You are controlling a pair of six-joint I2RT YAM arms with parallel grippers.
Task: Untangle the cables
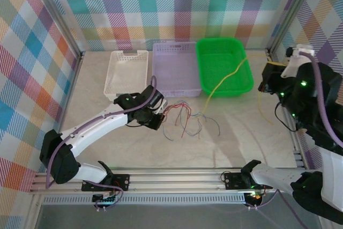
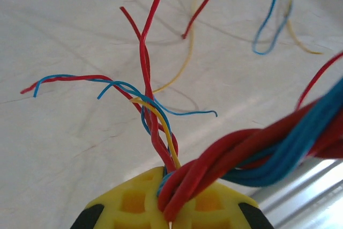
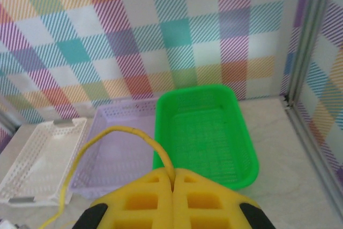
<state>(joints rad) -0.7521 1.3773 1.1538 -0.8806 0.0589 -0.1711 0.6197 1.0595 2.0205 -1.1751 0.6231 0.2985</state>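
Separating thin yellow wire (image 3: 128, 129): right gripper (image 3: 172, 175) clamped on it by pale table's (image 1: 241, 138) right edge, left gripper (image 2: 169, 214) pinching twisted red-and-blue wire bundle (image 2: 252, 146) mid-table. Draw apart slowly, bundle anchored.

Bright, even light, soft shadows; nearest cables (image 2: 257, 159) blurred, perhaps too close.

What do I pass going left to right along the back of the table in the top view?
white basket → purple basket → green basket
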